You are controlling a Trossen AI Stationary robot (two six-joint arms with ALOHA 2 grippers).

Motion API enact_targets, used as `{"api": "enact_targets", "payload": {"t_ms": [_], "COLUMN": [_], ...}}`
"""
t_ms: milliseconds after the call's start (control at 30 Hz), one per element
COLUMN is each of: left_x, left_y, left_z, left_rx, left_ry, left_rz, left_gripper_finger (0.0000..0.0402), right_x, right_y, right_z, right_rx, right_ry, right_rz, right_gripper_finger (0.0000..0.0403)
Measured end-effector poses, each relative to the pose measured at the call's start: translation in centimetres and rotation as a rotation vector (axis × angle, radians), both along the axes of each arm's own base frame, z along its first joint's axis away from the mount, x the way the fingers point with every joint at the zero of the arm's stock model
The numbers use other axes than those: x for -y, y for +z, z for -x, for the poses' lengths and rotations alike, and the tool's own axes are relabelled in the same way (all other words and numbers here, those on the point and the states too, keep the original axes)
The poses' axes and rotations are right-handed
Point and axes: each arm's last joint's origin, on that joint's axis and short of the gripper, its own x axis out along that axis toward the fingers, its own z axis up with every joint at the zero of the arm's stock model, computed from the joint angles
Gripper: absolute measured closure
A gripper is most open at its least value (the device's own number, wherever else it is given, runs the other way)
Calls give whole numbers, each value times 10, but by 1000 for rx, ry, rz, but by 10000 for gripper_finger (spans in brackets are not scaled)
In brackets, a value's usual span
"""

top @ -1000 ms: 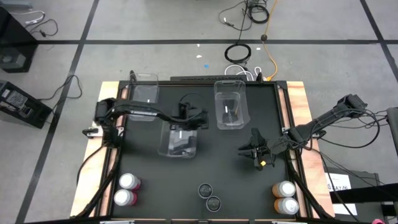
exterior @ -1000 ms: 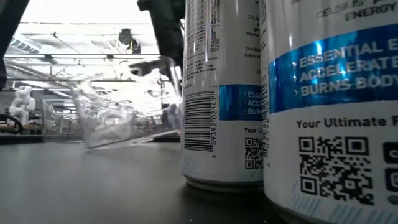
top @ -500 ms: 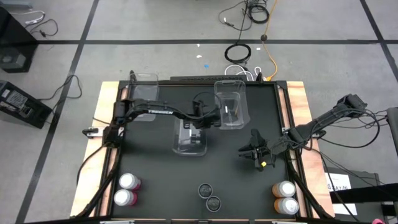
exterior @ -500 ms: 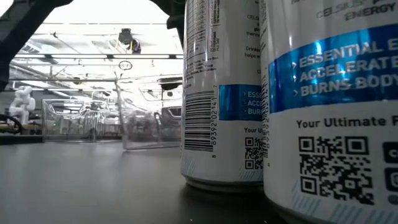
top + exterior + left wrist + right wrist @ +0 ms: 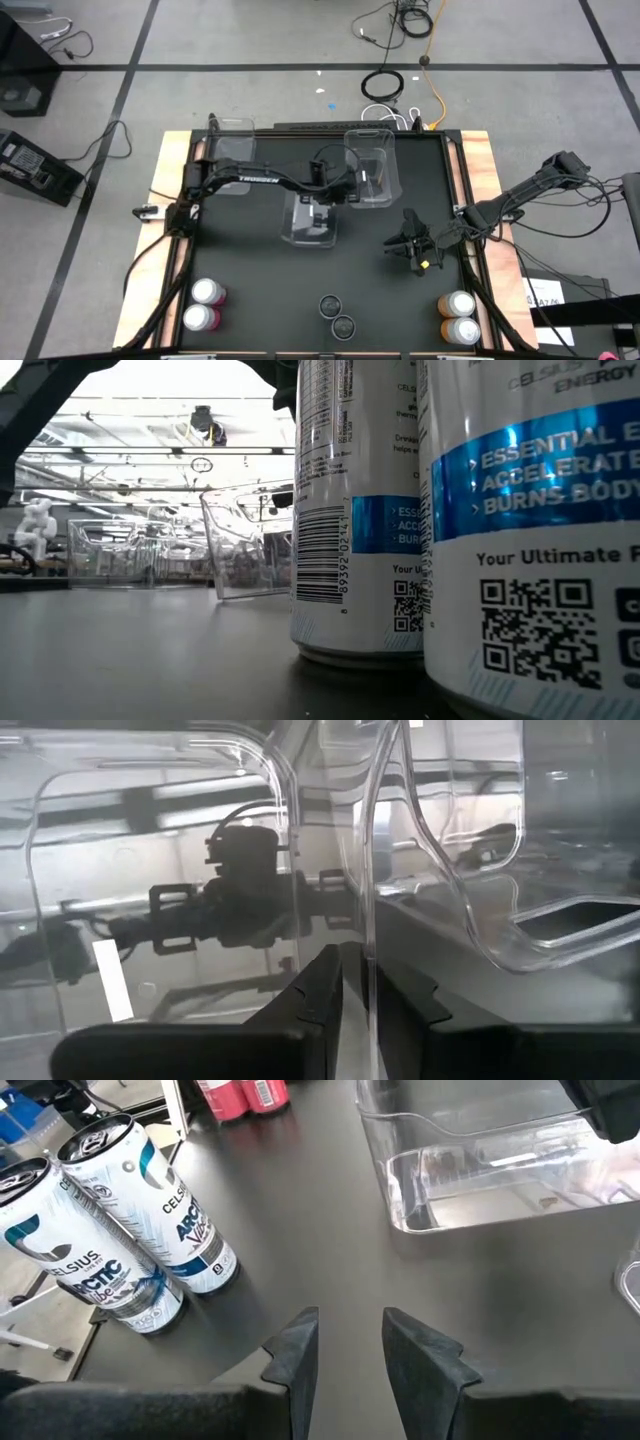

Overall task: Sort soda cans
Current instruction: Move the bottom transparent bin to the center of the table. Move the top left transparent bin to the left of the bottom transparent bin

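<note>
Fig. legend: you see the left gripper (image 5: 322, 200) mid-counter, fingers slightly open around the wall of a clear bin (image 5: 308, 222), beside a second bin (image 5: 370, 170) toward the far edge; right gripper (image 5: 418, 250) hovers near the right edge, slightly parted, holding nothing. Soda cans stand in pairs along the near edge: pink cans (image 5: 203, 305) left corner, white and blue cans (image 5: 337, 316) centre, orange cans (image 5: 458, 317) right corner. Cans prob. stiff, smooth, slippery, dentable if empty; grip mid-body, across the sides.

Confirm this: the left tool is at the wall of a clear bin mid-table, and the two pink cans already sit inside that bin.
Not right. The left tool is at the clear bin, but the high view shows the pink cans standing on the table's front left corner.
</note>
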Motion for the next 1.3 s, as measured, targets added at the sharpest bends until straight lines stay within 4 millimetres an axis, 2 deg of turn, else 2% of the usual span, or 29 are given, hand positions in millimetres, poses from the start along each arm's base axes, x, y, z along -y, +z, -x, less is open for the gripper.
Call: {"api": "enact_targets", "payload": {"t_ms": [1300], "left_x": [-4], "left_y": [0], "left_z": [1], "left_rx": [-36], "left_ry": [-117], "left_rz": [-99], "left_gripper_finger": [342], "right_x": [-1], "right_y": [0], "right_z": [0], "right_rx": [-9], "right_ry": [8], "right_rz": [-38], "right_gripper_finger": [296]}}
